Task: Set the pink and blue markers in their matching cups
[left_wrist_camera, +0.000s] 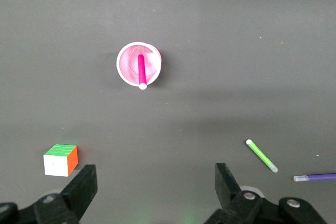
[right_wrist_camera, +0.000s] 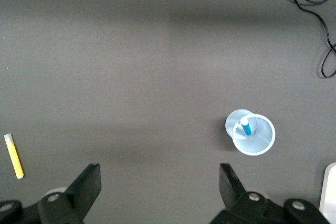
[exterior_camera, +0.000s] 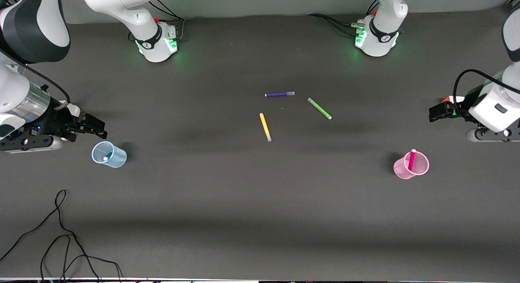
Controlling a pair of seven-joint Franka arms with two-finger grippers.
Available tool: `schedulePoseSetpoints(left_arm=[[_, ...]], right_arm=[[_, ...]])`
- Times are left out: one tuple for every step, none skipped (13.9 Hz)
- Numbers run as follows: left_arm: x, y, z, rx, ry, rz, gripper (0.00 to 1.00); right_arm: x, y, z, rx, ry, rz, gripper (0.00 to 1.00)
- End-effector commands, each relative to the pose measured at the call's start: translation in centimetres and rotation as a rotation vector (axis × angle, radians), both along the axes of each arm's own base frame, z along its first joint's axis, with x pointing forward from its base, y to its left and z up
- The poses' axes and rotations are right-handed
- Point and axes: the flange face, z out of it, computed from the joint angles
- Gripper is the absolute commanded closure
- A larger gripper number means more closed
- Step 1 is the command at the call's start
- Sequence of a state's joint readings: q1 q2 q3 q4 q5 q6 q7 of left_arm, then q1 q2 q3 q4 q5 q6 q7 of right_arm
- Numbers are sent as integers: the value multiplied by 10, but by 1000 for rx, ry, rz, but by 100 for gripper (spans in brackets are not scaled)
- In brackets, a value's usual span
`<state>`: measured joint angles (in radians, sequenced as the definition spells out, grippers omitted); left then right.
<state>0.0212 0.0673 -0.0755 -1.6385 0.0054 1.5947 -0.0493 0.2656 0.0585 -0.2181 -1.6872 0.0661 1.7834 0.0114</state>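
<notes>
The pink marker (exterior_camera: 412, 159) stands in the pale pink cup (exterior_camera: 421, 167) near the left arm's end of the table; both show in the left wrist view, marker (left_wrist_camera: 140, 70) in cup (left_wrist_camera: 126, 62). The blue marker (exterior_camera: 108, 156) stands in the translucent blue cup (exterior_camera: 118, 157) near the right arm's end; the right wrist view shows marker (right_wrist_camera: 244, 127) in cup (right_wrist_camera: 262, 140). My left gripper (exterior_camera: 433, 112) is open and empty, high above the table. My right gripper (exterior_camera: 99, 127) is open and empty, high above the table.
A yellow marker (exterior_camera: 265, 127), a purple marker (exterior_camera: 279, 94) and a green marker (exterior_camera: 319, 108) lie mid-table. A colour cube (left_wrist_camera: 61, 159) sits below the left gripper. Loose black cables (exterior_camera: 61, 234) lie at the front corner toward the right arm's end.
</notes>
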Motion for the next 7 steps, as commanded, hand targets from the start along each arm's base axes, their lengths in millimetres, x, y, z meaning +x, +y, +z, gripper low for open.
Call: schedulePoseSetpoints(left_arm=[[-9,-4,5,-15,-10,-8,0],[-9,-4,5,-13,-11,-8,0],[-10,-3,5,-15,-9,-7,0],[-10,-3,5,-13,-9,-7,0],[-10,-3,5,-13,-9,-7,0],[-9,-2,5,-13,-9,-5,0],[-9,-2,5,-15,-9,-6,0]], right_arm=[[-6,-6,11,4,3,-4,0],[-6,-5,10,0,5,-1,0],[-6,-3,10,1,5,2,0],[-6,-2,10,1,5,3,0],[-6,-2,10,0,6,3,0],[-5,-2,7,-1,11,5,0],[-4,-2,6,-1,12,5,0]])
